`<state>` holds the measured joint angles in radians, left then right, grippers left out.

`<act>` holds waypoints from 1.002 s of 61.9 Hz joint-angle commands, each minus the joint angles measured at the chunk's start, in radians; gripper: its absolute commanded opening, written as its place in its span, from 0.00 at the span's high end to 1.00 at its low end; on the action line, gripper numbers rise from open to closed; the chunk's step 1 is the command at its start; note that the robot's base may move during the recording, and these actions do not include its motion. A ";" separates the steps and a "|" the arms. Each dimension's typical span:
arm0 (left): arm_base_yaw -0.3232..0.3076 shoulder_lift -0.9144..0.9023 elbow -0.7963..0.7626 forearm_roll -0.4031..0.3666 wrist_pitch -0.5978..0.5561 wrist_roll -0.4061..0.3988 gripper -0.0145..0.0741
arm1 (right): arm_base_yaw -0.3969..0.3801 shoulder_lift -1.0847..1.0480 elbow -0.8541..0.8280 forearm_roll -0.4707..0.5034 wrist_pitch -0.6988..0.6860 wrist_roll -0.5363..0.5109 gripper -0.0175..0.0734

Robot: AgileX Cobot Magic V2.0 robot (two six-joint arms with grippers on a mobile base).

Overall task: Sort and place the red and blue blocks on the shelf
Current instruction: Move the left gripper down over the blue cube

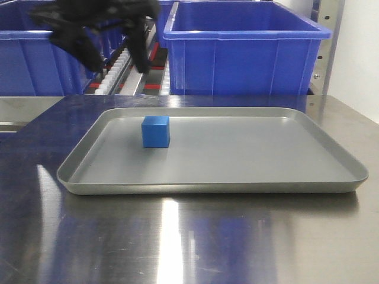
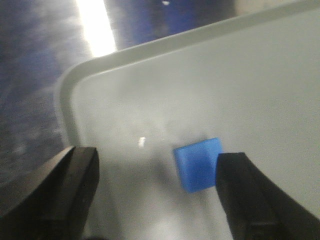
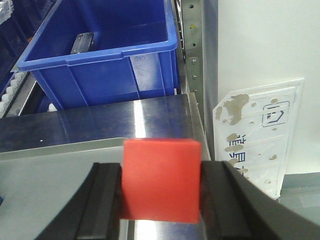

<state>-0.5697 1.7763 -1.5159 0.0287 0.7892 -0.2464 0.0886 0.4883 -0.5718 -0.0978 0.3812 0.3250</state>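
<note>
A bright blue block [image 1: 155,131] sits on the grey tray [image 1: 237,177], left of its middle. My left gripper [image 1: 115,53], black and blurred, hangs open above the tray's far left corner. In the left wrist view the left gripper [image 2: 157,177] is open and above the tray, and the blue block [image 2: 198,164] lies below, close to the right finger [image 2: 245,195]. My right gripper [image 3: 161,200] is shut on the red block [image 3: 161,180], held above the tray's right edge. The shelf's white roller track [image 1: 115,68] and perforated upright [image 3: 192,45] stand behind.
Two large blue bins [image 1: 243,47] [image 1: 29,59] sit on the shelf behind the steel tabletop [image 1: 177,236]. One bin also shows in the right wrist view [image 3: 100,55]. A white worn sign [image 3: 260,135] leans by the wall to the right.
</note>
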 commanded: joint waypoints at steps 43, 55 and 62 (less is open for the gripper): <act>-0.085 0.098 -0.076 -0.001 -0.031 -0.135 0.23 | -0.005 0.001 -0.028 -0.017 -0.094 -0.003 0.74; -0.083 0.098 -0.076 -0.001 -0.034 -0.141 0.23 | -0.005 0.001 -0.028 -0.017 -0.094 -0.003 0.74; -0.083 0.108 -0.076 0.015 -0.030 -0.141 0.23 | -0.005 0.001 -0.028 -0.017 -0.094 -0.003 0.74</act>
<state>-0.6488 1.9288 -1.5590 0.0313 0.7922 -0.3742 0.0886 0.4883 -0.5718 -0.0978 0.3812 0.3250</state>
